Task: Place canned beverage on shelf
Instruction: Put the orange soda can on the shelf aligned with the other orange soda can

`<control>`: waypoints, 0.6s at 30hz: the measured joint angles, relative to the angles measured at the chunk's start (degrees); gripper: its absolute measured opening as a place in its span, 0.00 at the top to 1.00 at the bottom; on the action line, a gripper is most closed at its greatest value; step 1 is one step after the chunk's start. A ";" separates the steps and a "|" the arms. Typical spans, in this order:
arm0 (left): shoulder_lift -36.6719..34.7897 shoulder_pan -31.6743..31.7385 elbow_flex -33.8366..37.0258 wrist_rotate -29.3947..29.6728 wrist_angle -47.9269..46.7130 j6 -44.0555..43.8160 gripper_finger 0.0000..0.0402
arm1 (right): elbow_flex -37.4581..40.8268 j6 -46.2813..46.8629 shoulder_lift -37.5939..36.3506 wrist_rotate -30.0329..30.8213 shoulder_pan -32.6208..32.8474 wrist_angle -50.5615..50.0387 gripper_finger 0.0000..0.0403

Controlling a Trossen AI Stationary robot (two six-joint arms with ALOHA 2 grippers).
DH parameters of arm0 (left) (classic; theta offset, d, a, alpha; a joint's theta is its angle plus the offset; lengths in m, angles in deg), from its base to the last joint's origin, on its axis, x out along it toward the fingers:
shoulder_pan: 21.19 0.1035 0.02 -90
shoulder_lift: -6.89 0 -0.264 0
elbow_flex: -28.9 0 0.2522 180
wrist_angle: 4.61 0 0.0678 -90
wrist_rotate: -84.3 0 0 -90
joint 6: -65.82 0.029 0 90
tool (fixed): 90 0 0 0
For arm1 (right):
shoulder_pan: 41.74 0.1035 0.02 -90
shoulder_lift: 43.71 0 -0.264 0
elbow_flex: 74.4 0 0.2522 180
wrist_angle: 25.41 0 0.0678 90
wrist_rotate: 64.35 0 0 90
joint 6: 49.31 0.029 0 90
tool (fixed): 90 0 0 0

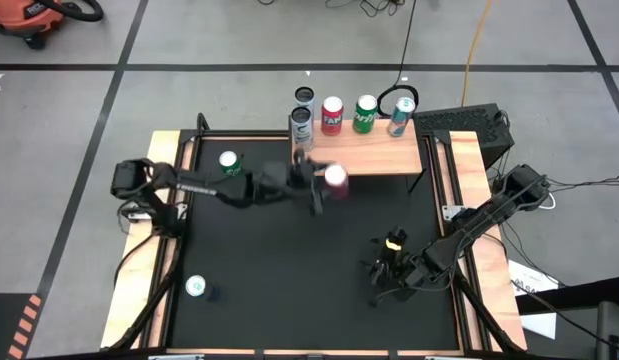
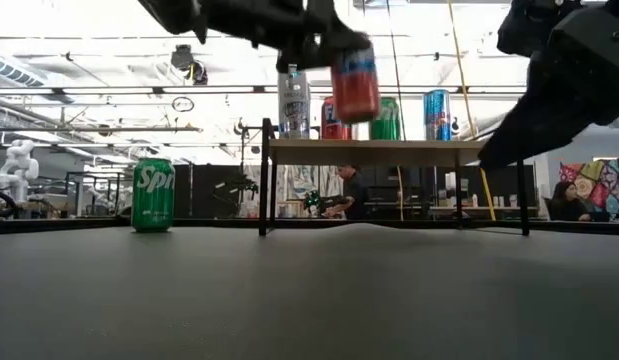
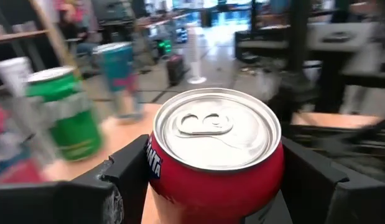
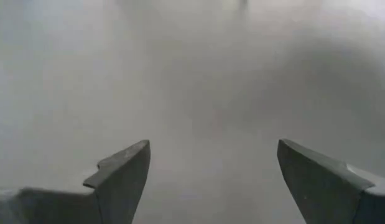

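Note:
My left gripper [image 1: 329, 182] is shut on a red Fanta can [image 1: 336, 178], held in the air just in front of the shelf [image 1: 384, 155], above the level of its board in the low view [image 2: 355, 82]. The light-wood shelf [image 2: 389, 150] on black legs carries a tall silver can [image 1: 301, 124], a red can [image 1: 332, 115], a green can [image 1: 365, 113] and a blue can [image 1: 400, 116]. My right gripper [image 1: 381, 283] waits open and empty low over the table at the near right. My left gripper pinches the red can's side wall [image 3: 156, 168] between its two fingers, one finger [image 3: 120, 180] on each side of the can. The fingers come level from the table's left. The can is lifted clear, roughly upright, its top [image 3: 217, 127] showing.
A green Sprite can [image 1: 229, 163] stands on the black table at the far left and also shows in the low view [image 2: 153, 195]. Another can [image 1: 196, 288] stands near the left front. A further silver can [image 1: 305, 97] sits on the shelf, behind the other silver can. People show in the room beyond.

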 joint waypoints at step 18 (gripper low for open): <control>3.59 10.73 -3.80 -2.89 -1.49 0.01 0.33 | 0.00 -4.56 -0.02 -0.19 -0.28 3.19 0.16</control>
